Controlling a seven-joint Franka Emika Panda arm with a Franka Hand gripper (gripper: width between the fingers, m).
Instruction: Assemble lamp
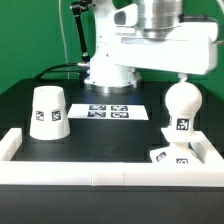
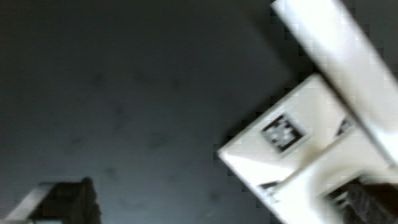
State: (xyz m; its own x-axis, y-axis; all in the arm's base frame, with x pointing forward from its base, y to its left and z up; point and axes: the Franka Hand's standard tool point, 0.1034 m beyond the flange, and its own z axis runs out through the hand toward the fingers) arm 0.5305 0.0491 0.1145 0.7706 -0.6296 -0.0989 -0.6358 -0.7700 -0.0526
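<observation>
The gripper shows only as one dark fingertip (image 2: 63, 200) at the wrist view's edge, so I cannot tell whether the jaws stand wide or narrow; in the exterior view the hand is visible in the upper part of the frame. The base (image 2: 302, 135) lies just off to one side below the fingers, its marker visible. In the exterior view the bulb (image 1: 181, 108) stands upright on the base (image 1: 170, 155) (apparently already seated). The shade (image 1: 48, 111) sits well apart, mouth down, toward that view's left; the marker board (image 1: 108, 111) lies between.
</observation>
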